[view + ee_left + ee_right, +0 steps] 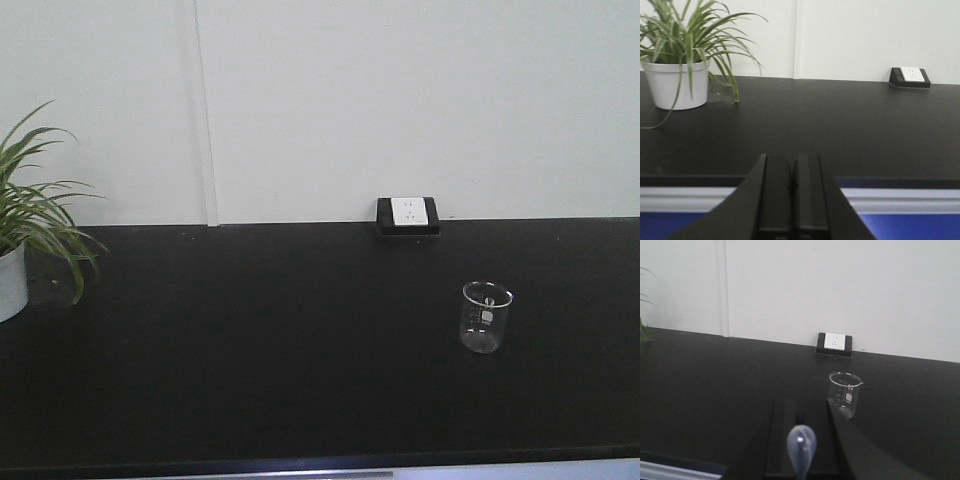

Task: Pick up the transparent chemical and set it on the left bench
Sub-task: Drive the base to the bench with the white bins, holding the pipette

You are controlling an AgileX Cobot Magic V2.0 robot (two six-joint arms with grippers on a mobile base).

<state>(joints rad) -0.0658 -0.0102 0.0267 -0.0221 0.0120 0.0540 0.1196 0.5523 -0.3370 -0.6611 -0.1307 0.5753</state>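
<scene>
**beaker sits just ahead and a touch right of the right pincer**

from where i stand, the transparent chemical [487, 318] is upright on the black tabletop [250, 340], out on its right-hand part, in front of the white wall socket [407, 213] and well apart from the potted plant [30, 220] at the far left. nothing touches it.

the right pincer [809, 403] points straight at that patch. in its own view the beaker stands beyond the tips and slightly to the right, its spout turned to the right. its long axis is vertical, so i'd judge a level approach from the side, with the jaws on either side of the glass wall, suits it best.

the dark fingers seem to have a gap between them, but it is black on black and i cannot tell how wide they stand. a pale, blurred bulb shape [801, 442] hangs low between them, close to the camera. i cannot say what it is or whether it is gripped.

the left pincer [792, 158] has its jaws pressed together with only a seam showing, hanging back over the front edge. its view takes in the plant and the socket but no beaker. so the right arm is plainly the nearer one.

the bench meant to receive the beaker is not in sight from here.
</scene>
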